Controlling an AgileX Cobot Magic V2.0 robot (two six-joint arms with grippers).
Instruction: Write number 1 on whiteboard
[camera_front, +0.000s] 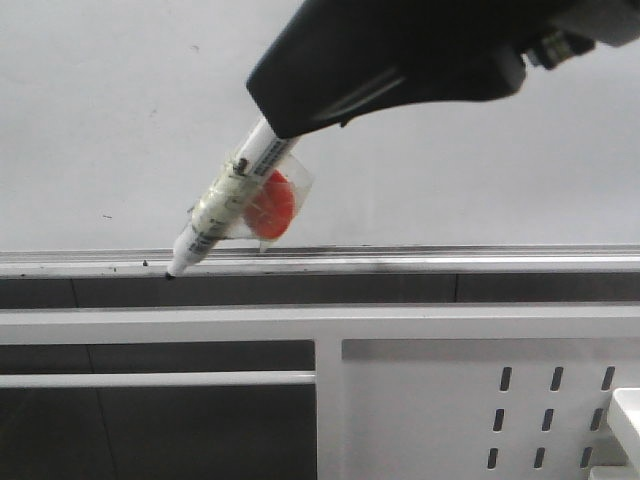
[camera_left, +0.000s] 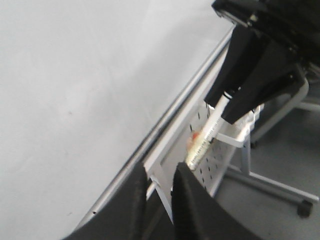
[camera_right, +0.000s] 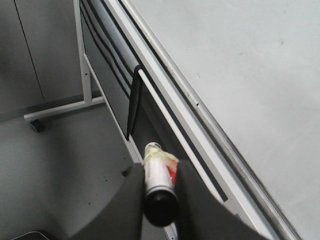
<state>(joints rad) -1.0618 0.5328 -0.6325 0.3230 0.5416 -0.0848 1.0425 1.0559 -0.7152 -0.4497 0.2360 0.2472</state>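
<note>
Front view, left to right: whiteboard (camera_front: 120, 110) fills the upper field, glossy, blank apart from tiny dark specks. No number 1 stroke is visible in any view. Silver tray rail (camera_front: 450, 262) runs along the board's lower edge. Marker (camera_front: 225, 205) slants down to the left, its dark tip at the rail, below the writing surface. Yellowish tape wraps the barrel mid-length, and a red disc (camera_front: 272, 205) sits in clear film just beside it. Right gripper (camera_front: 330, 90) comes in from the upper right, fingers pinched on the marker's upper barrel. White slotted frame (camera_front: 480, 400) stands below the rail.

Left wrist view: left gripper (camera_left: 160, 187) carries nothing; its fingers stand close together with a narrow gap between them, well apart from the marker.

Right wrist view: marker's butt end is clamped between the right fingers (camera_right: 192, 200).

Handling judgement: marker is light and stiff, its smooth barrel liable to slip or pivot under tip pressure, so the taped section looks the surest hold. Board is rigid and slick; light contact should suffice. Tip needs lifting onto the white surface before any stroke.
</note>
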